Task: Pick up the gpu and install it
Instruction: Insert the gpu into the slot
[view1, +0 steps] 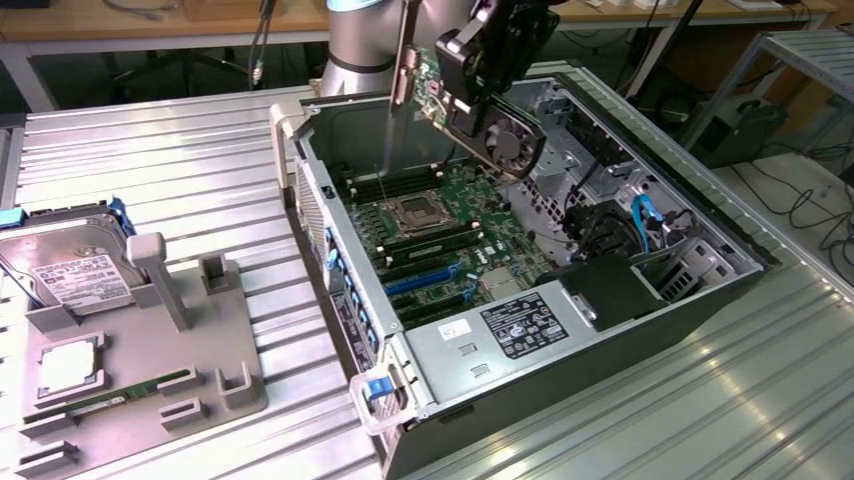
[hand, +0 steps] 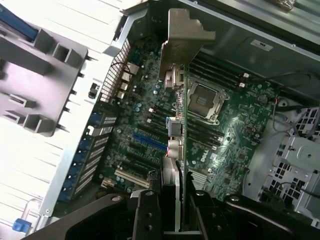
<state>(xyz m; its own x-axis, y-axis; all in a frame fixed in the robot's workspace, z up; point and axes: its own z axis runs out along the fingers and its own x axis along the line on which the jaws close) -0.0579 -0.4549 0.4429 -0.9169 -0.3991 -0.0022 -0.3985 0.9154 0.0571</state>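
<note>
The gpu (view1: 507, 135), a green card with a black fan cooler and a silver end bracket, hangs tilted above the open computer case (view1: 334, 250). My gripper (view1: 470, 70) is shut on its upper edge. In the wrist view the gpu (hand: 181, 125) appears edge-on, with its bracket pointing toward the case's long side wall. It is clamped between my gripper (hand: 176, 212) fingers (hand: 145, 215). Under the card lies the motherboard (hand: 230, 135) with blue expansion slots (hand: 150, 142). The card is still well clear of the slots (view1: 424, 280).
Inside the case are a CPU socket (view1: 414, 212), memory slots, a power supply (view1: 534, 325) and blue cables (view1: 647, 225). At the exterior view's left, a grey fixture (view1: 174, 330) holds a hard drive (view1: 74, 265), a processor (view1: 70, 365) and a memory stick (view1: 127, 392).
</note>
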